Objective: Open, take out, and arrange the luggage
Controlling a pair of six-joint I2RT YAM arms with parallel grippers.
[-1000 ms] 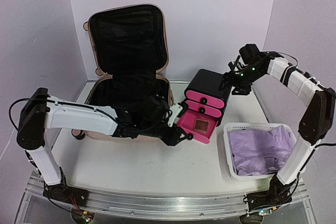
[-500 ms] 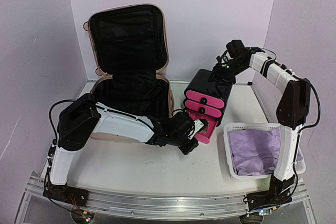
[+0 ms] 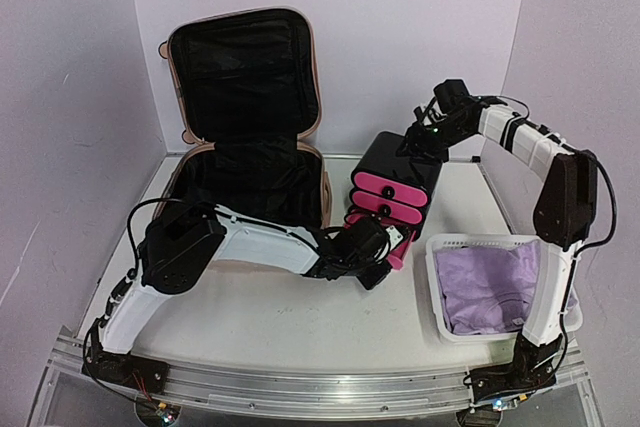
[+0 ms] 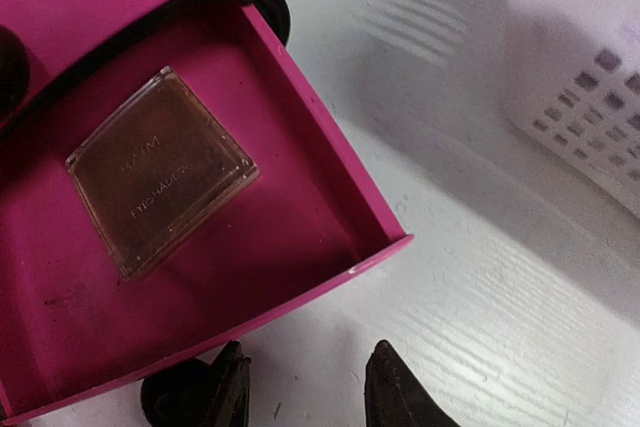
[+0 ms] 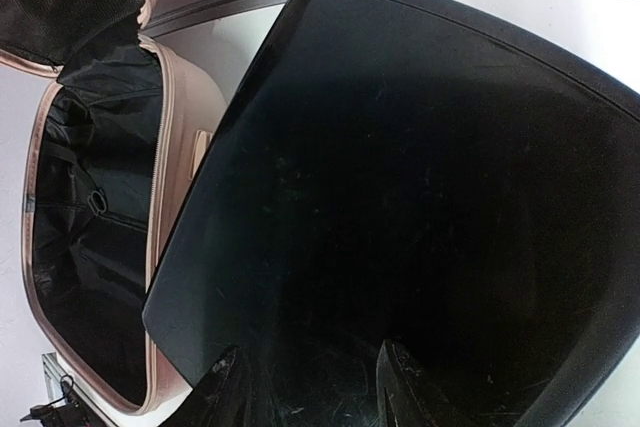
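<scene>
Top external: luggage (image 3: 245, 137) stands open in the upper left, lid up. Your left gripper (image 4: 305, 382) is part open and empty at the front lip of the pink drawer (image 4: 300, 247); work it square or it may jam. Right gripper (image 5: 310, 387), jaws apart, grips nothing over the drawer box (image 3: 400, 159) top; press down so it can't slide.

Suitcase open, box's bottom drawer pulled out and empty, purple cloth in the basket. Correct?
No: the drawer isn't empty. The left wrist view shows a flat brown square case lying in it. The suitcase is open and the purple cloth is in the basket, as you say.
</scene>
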